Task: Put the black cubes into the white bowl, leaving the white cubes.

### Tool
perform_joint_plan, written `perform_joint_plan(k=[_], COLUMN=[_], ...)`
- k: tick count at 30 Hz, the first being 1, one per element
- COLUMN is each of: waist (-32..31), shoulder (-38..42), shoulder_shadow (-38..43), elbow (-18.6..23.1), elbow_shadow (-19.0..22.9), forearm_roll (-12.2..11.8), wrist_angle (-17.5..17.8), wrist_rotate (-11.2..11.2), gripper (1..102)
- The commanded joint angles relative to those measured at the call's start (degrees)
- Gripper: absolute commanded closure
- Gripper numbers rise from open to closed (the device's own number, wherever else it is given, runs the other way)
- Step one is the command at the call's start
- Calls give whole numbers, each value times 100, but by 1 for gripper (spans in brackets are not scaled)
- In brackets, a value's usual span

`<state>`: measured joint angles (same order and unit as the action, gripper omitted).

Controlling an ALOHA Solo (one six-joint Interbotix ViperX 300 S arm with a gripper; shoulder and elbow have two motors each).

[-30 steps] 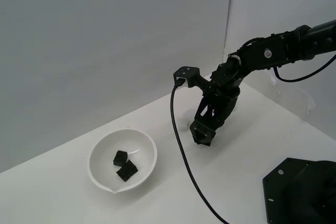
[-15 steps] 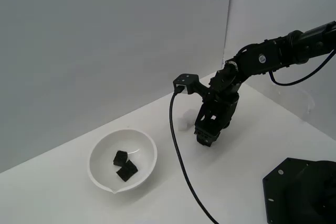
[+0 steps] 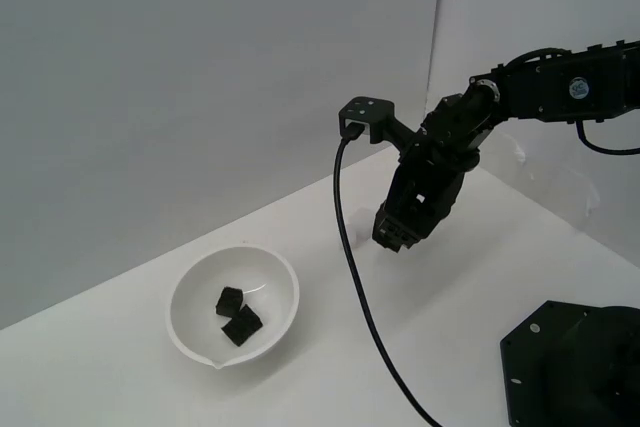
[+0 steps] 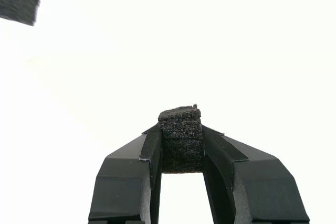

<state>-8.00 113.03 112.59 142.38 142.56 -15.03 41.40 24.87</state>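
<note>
Hand clamped on 1 black cube, pinched between both fingertips, lifted clear of the bench. In the exterior view the hand hangs at about 2 o'clock from the white bowl, well apart. 2 black cubes lie inside the bowl.

On the tabletop the bowl sits toward the exterior view's left with two cubes lying touching inside it, while well apart to that view's right the gripper hangs above the tabletop with a third cube between its fingers.
</note>
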Motion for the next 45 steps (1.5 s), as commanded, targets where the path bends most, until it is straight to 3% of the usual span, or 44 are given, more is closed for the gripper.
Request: perform_joint_plan(k=[1, 10, 20, 28, 45], waist=[-79, -132, -729, -1318, -2241], shoulder=[334, 1046, 1055, 580, -694], shoulder_shadow=[378, 1081, 1072, 606, -659], elbow=[-114, -563, -967, -1213, -1740], elbow_shadow=[-149, -598, -1002, -1266, -1784], forearm_roll=[-88, -220, -396, -809, -1274], wrist_angle=[79, 167, 158, -53, -527], wrist_rotate=[97, 62, -70, -79, -88], gripper=[100, 100, 100, 100, 100])
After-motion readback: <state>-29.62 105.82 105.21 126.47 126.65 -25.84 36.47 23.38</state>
